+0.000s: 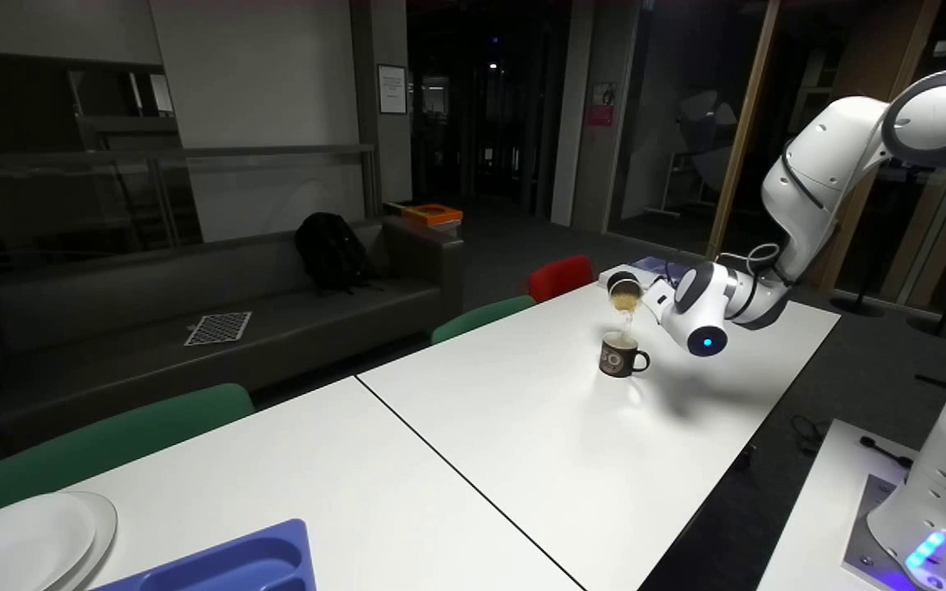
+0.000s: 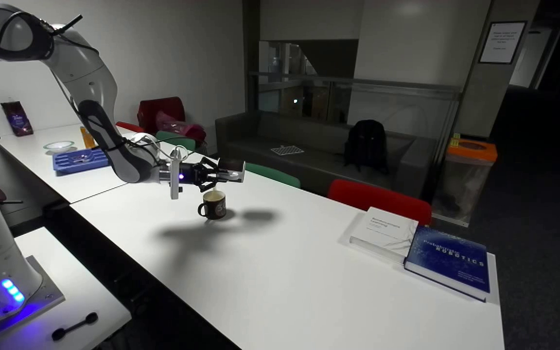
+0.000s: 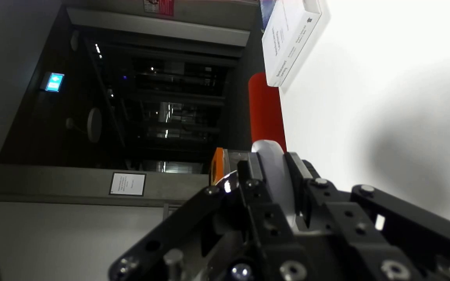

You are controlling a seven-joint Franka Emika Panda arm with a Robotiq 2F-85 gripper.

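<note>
My gripper [image 3: 275,166] is shut on the white handle [image 3: 280,187] of a dark cup. Much of that cup lies behind the fingers in the wrist view, where a shiny dark curve shows to their left. In both exterior views the dark cup [image 1: 625,283] [image 2: 231,166] hangs tipped over in the air. Its mouth shows a yellowish inside, and a pale stream [image 1: 626,325] falls from it. Directly beneath, a dark mug [image 1: 617,359] [image 2: 214,206] with printed figures stands upright on the white table [image 1: 514,394]. The two vessels are apart. Pale contents show at the mug's rim.
A white book [image 2: 384,231] and a blue book [image 2: 447,260] lie at one table end. Toward the opposite end are a blue tray [image 1: 235,566] and white plates [image 1: 29,542]. Green chairs [image 1: 112,431] and a red chair [image 2: 382,199] line the far edge.
</note>
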